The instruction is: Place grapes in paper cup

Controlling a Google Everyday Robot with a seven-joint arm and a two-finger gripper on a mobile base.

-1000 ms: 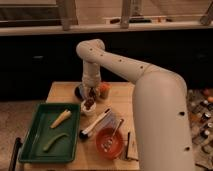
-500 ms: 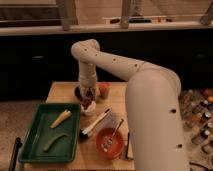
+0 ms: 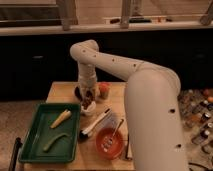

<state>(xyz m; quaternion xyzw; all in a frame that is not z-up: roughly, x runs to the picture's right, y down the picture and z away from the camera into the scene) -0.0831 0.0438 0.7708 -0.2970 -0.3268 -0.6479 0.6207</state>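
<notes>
over paper cup [image 3: 89, 111], downturned gripper [image 3: 88, 99]

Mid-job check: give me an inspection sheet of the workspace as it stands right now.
Surface: wooden table, crowded.
Job's things: grapes, a dark cluster just under the gripper, at the mouth of the paper cup; cannot tell whether they are released.
Clutter: green tray holding a pale vegetable and a green vegetable; red bowl with a utensil; orange container; white-handled tool.
Grippers: gripper points down over the cup.
Cables: nothing seen.
Surroundings: dark cabinets behind.
</notes>
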